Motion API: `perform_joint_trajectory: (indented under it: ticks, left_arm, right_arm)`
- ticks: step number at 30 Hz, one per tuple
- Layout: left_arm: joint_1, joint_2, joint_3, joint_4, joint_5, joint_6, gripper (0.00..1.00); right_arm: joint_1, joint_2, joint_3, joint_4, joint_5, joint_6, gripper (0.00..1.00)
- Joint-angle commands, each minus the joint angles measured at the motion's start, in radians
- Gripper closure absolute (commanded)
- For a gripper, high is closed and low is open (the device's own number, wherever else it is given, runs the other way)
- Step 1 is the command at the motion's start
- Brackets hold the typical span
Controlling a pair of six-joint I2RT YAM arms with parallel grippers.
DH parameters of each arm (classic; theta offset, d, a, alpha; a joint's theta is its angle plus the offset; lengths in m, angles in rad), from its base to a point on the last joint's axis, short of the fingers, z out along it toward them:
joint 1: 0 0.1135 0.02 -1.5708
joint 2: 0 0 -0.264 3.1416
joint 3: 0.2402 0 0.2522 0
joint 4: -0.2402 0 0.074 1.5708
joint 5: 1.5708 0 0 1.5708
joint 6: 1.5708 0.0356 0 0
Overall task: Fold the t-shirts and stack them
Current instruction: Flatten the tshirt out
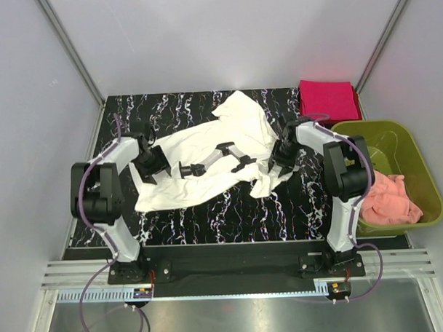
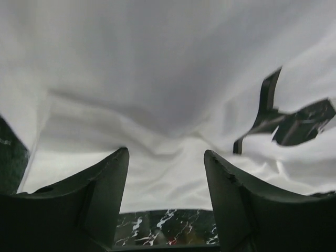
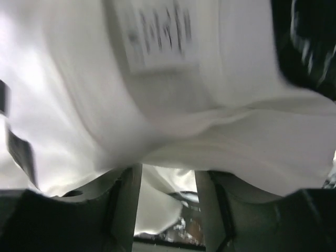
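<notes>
From above, you had the cream-white t-shirt (image 1: 238,125) lying rumpled across the middle of the black marbled table (image 1: 209,217), with its black print (image 1: 214,157) facing up. The left gripper (image 1: 152,162) sat at the shirt's left edge and the right gripper (image 1: 282,158) at its right edge. The magenta-red t-shirt (image 1: 328,100) lay folded at the table's upper right corner. An olive bin (image 1: 373,123) stood just right of the table, with a salmon cloth (image 1: 386,200) in it.

In your left wrist view, the left gripper (image 2: 165,189) had its fingers (image 2: 105,189) spread wide. The cream-white t-shirt (image 2: 157,79) filled the frame above them, its edge lay across the gap, and the table (image 2: 163,228) showed below. The black print (image 2: 289,118) was at the right.

Your right wrist view was blurred. The cream-white t-shirt (image 3: 236,121) draped over the right gripper (image 3: 167,205), with a printed label (image 3: 157,37) at the top. The visible parts of the fingers (image 3: 123,210) stood apart, but cloth hid the tips, so you could not tell whether they pinched it.
</notes>
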Motion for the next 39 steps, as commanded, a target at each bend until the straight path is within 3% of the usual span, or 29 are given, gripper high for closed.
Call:
perform_joint_trajectory:
  ticks: [1,4,8,10,14,18,19,21,22,24,25,28,30,34,39]
  left_arm:
    - [0.019,0.147,0.162,0.067,-0.024,-0.01,0.35]
    - [0.043,0.286,0.285,0.034,-0.089,0.01,0.35]
    - [0.049,0.354,0.403,-0.021,-0.106,0.053,0.36]
    - [0.049,0.311,0.404,-0.037,-0.136,0.067,0.32]
    - [0.049,0.118,0.281,-0.057,-0.135,0.033,0.21]
    - [0.048,-0.135,0.059,-0.052,-0.17,0.001,0.19]
    - [0.049,-0.215,0.025,-0.052,-0.187,-0.005,0.2]
    - [0.049,-0.301,-0.059,-0.042,-0.184,-0.019,0.22]
    - [0.049,-0.316,-0.079,-0.032,-0.186,-0.024,0.23]
    - [0.049,-0.335,-0.113,-0.025,-0.175,-0.034,0.25]
    - [0.051,-0.335,-0.119,-0.017,-0.158,-0.039,0.27]
    - [0.051,-0.338,-0.138,0.02,-0.076,-0.051,0.3]
    - [0.049,-0.338,-0.155,0.044,-0.034,-0.064,0.36]
    - [0.049,-0.329,-0.149,0.071,-0.012,-0.067,0.36]
    - [0.049,-0.318,-0.101,0.038,-0.02,-0.047,0.36]
  right_arm:
    - [-0.016,0.097,0.155,-0.013,0.167,-0.129,0.48]
    - [-0.024,0.14,0.26,-0.088,0.246,-0.215,0.41]
    - [-0.033,0.077,0.265,-0.122,0.335,-0.27,0.3]
    - [-0.033,0.004,0.235,-0.145,0.346,-0.269,0.26]
    - [-0.033,-0.153,0.118,-0.156,0.196,-0.206,0.25]
    - [-0.031,-0.303,-0.087,-0.091,0.035,-0.106,0.41]
    - [-0.028,-0.335,-0.127,-0.064,-0.036,-0.044,0.61]
    - [-0.019,-0.42,-0.284,0.077,-0.129,0.03,0.74]
    - [-0.019,-0.438,-0.345,0.145,-0.223,0.123,0.73]
    - [0.005,-0.469,-0.481,0.295,-0.252,0.223,0.61]
    - [0.021,-0.48,-0.51,0.331,-0.225,0.277,0.53]
    - [0.064,-0.512,-0.578,0.4,-0.151,0.296,0.46]
    - [0.065,-0.507,-0.616,0.443,-0.135,0.299,0.44]
    - [0.065,-0.484,-0.67,0.525,-0.067,0.304,0.41]
    - [0.065,-0.382,-0.667,0.626,-0.014,0.319,0.47]
